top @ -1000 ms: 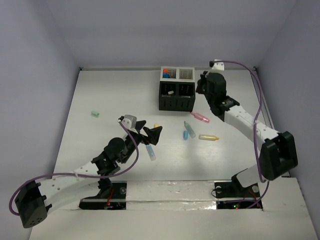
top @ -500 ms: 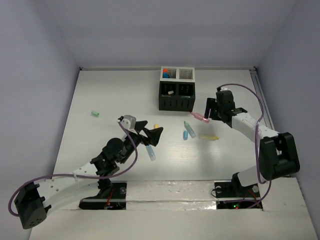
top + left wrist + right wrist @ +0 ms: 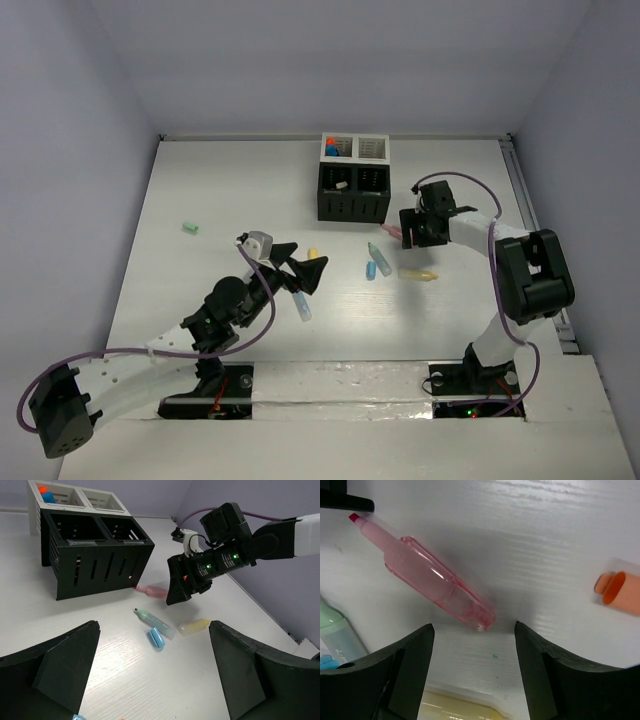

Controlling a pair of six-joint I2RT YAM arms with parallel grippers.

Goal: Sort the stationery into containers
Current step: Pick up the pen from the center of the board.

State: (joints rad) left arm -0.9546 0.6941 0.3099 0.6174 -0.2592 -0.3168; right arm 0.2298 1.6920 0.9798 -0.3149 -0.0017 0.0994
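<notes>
The small print on the teal highlighter (image 3: 330, 625) is too blurred for me to read; my right tool (image 3: 472, 647) hangs low over the counter (image 3: 200, 180), its fingers (image 3: 405, 670) wide apart and clamped on nothing, with the clear end of the pink highlighter (image 3: 430, 580) lying flat between their tips and touching neither; an orange piece (image 3: 615, 587) lies apart to one side, and the yellow highlighter (image 3: 418, 273) lies a little nearer my bases; my right arm is folded back on itself, wrist bent towards the organizer (image 3: 352, 195), whose black half stands near the pink tip and whose white half (image 3: 355, 147) behind it holds blue and orange caps; my left tool (image 3: 297, 262) reaches out high from the left, fingers spread wide and empty, a blue highlighter (image 3: 301, 305) lying below it; open counter lies to the left, where a small green piece (image 3: 190, 228) sits alone, well apart from the walls
</notes>
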